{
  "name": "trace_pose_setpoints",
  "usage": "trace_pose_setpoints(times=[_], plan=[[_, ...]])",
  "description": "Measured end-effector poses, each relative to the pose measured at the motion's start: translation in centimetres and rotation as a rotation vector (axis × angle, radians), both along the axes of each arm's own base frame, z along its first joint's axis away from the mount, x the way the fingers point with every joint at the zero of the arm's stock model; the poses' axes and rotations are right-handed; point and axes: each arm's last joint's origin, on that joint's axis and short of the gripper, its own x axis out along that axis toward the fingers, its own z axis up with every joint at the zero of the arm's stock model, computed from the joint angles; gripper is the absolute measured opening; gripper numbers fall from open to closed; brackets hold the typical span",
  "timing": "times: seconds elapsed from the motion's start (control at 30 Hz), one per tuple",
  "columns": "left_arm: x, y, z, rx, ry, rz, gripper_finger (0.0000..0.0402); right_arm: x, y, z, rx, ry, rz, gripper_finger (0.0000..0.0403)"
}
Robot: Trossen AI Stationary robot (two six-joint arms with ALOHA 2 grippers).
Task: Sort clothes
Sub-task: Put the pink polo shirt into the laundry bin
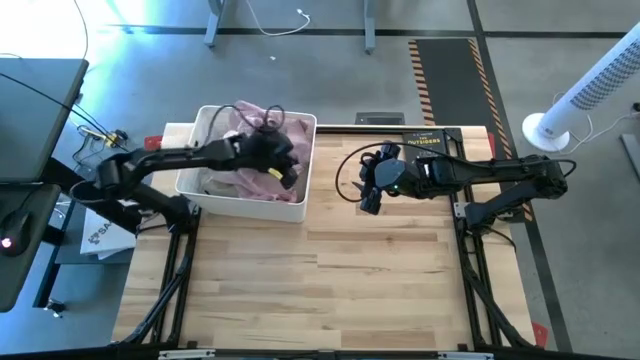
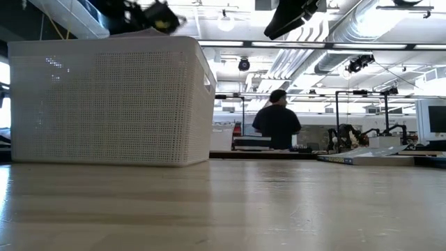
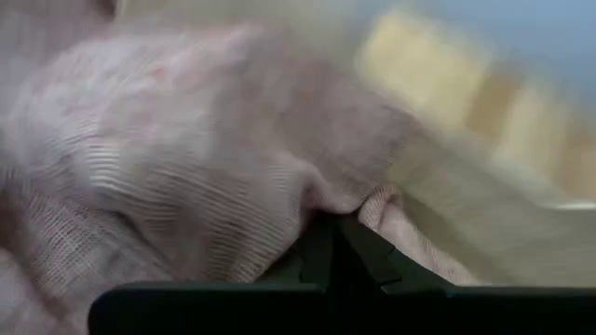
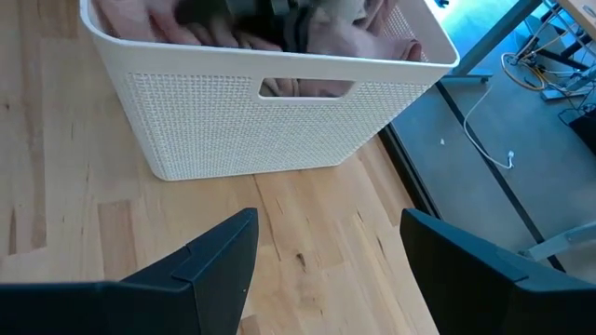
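Reaching over the white plastic lattice-walled basket (image 1: 205, 185), the left gripper (image 1: 283, 168) pinches a fold of light pink ribbed fabric garment (image 1: 250, 120) — its dark fingers (image 3: 340, 251) sit closed together on the cloth. The pink garment lies heaped inside the basket with no clear long axis; its bulk runs roughly from the basket's far rim toward the near wall. The right gripper (image 1: 368, 190) hovers above the bare pale wooden plank table (image 1: 330, 280), just beside the basket, its fingers (image 4: 223, 251) spread wide and holding nothing. A black paperback book (image 1: 430, 140) lies at the table's far edge. Beyond the table — in the low view — a person in dark clothing (image 2: 277, 122) stands among workbenches under ceiling lights.
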Motion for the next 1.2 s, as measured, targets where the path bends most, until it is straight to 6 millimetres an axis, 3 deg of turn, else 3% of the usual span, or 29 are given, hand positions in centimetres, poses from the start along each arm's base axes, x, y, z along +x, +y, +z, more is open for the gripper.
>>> trace_pose_setpoints(times=[0.13, 0.27, 0.37, 0.47, 0.63, 0.73, 0.83, 0.9, 1.0, 1.2], plan=[[0.3, 1.4, -2.5, -0.013, 0.117, 0.067, 0.0000, 0.0, 0.0, 0.0, 0.000, 0.000, 0.000, 0.0261], [0.2, 1.9, -2.2, -0.003, 0.104, 0.088, 0.0000, 0.0, 0.0, 0.0, -0.002, 0.003, 0.002, 0.0261], [0.0, 1.3, 0.2, 0.017, 0.042, 0.072, 0.0000, -0.1, 0.0, -0.1, -0.003, 0.010, 0.002, 0.0261], [-0.4, 0.2, 4.1, 0.068, -0.084, 0.045, 0.0000, -0.1, 0.0, -0.1, -0.003, 0.010, 0.002, 0.0261], [-2.8, -1.9, 9.7, 0.155, -0.273, 0.007, 0.0000, -0.1, 0.0, -0.1, -0.001, 0.009, 0.001, 0.0261], [-5.0, -2.7, 11.7, 0.230, -0.318, 0.042, 0.0000, -0.1, 0.0, -0.1, 0.000, 0.009, 0.000, 0.0261], [-7.1, -2.8, 12.3, 0.344, -0.239, 0.187, 0.0000, -0.1, 0.0, -0.1, 0.000, 0.008, 0.000, 0.0261], [-8.0, -2.4, 11.9, 0.411, -0.159, 0.277, 0.0000, -0.1, 0.0, -0.1, 0.001, 0.008, -0.001, 0.0261], [-8.9, -1.0, 9.6, 0.414, -0.066, 0.357, 0.0000, -0.1, 0.0, -0.1, 0.001, 0.007, -0.002, 0.0261], [-10.2, 2.0, 1.5, 0.246, 0.080, 0.482, 0.0000, -0.1, 0.0, 0.0, 0.001, 0.006, -0.001, 0.0261]])
